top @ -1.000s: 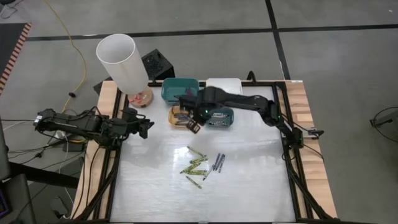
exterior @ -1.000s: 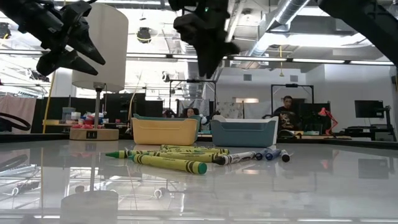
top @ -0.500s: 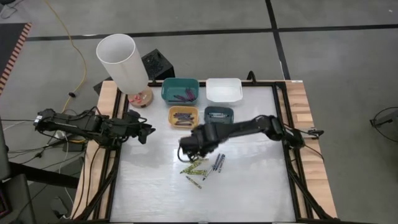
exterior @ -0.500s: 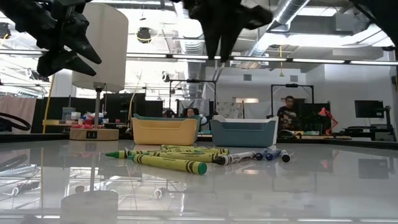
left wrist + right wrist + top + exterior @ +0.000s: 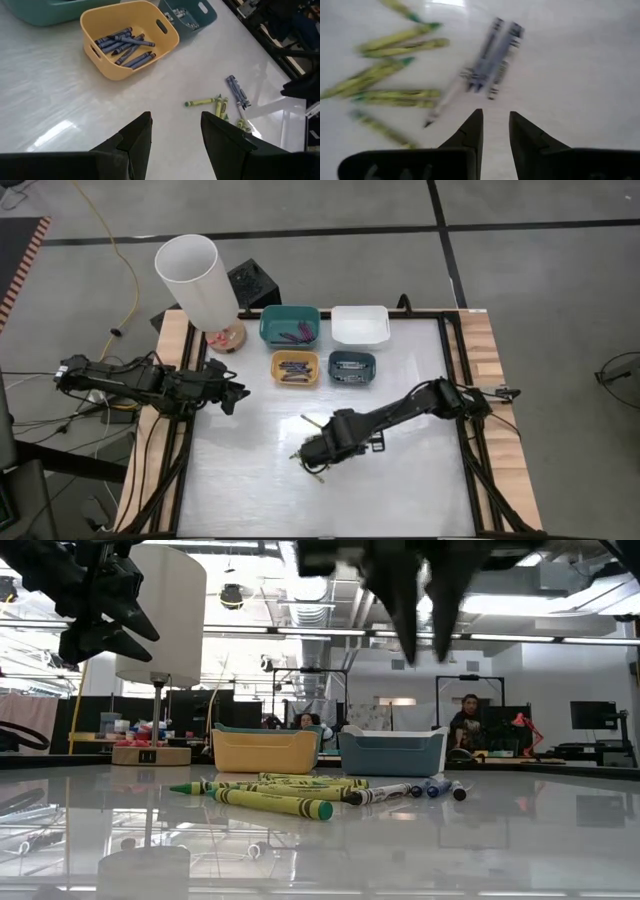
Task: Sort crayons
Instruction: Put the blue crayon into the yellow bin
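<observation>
Right gripper sits low over the loose pile of crayons near the middle of the white table, arm stretched in from the right edge. Its two dark fingers stand a narrow gap apart with nothing between them; the jaws are parted and empty, pointing at the table just short of the pile.

Loose crayons: a cluster of yellow-green paper-wrapped sticks lying in a rough fan, and just beside them a small bunch of blue-grey sticks lying side by side and touching, with one pale grey stick angled out from that bunch. In the low view the yellow-green sticks lie nearer the camera and to the left, the blue-grey ones to the right.

Left gripper hangs above the left edge of the table, well apart from the pile, fingers spread open and empty.

Bins at the far side of the table: a small yellow plastic bin holding blue crayons; just to its right a small dark blue-grey bin with grey sticks inside; behind these a teal bin with a few purple crayons, and a white bin to its right.

A white cylindrical lamp shade on a wooden base stands at the far left corner.
</observation>
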`<state>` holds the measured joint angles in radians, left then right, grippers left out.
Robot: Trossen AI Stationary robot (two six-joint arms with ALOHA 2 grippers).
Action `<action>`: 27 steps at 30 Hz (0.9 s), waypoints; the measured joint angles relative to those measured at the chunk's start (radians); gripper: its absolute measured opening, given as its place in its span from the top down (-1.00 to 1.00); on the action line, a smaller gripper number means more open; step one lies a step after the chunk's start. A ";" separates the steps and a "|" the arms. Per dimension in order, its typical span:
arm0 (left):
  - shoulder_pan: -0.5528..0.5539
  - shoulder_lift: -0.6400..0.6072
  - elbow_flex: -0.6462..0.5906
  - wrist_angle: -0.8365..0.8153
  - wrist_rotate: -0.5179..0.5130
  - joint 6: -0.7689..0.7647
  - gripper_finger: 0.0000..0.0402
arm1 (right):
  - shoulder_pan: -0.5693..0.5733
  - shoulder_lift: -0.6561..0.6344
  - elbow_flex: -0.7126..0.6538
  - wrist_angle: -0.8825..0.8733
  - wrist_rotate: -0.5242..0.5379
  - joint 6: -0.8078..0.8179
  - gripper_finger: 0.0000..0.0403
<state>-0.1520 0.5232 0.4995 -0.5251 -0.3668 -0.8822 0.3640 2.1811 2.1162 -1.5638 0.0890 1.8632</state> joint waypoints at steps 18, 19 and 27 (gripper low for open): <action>0.000 0.000 0.000 0.000 -0.004 0.030 0.20 | -0.125 -0.109 -0.369 0.223 -0.058 -0.111 0.56; 0.000 0.000 0.000 0.000 -0.004 0.031 0.20 | -0.133 -0.123 -0.392 0.260 -0.043 -0.116 0.56; 0.000 0.000 0.000 0.000 -0.011 0.028 0.20 | -0.144 -0.161 -0.541 0.470 -0.010 -0.095 0.56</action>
<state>-0.1516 0.5236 0.4995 -0.5251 -0.3779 -0.8539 0.2199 2.0197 1.5756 -1.0933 0.0786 1.7682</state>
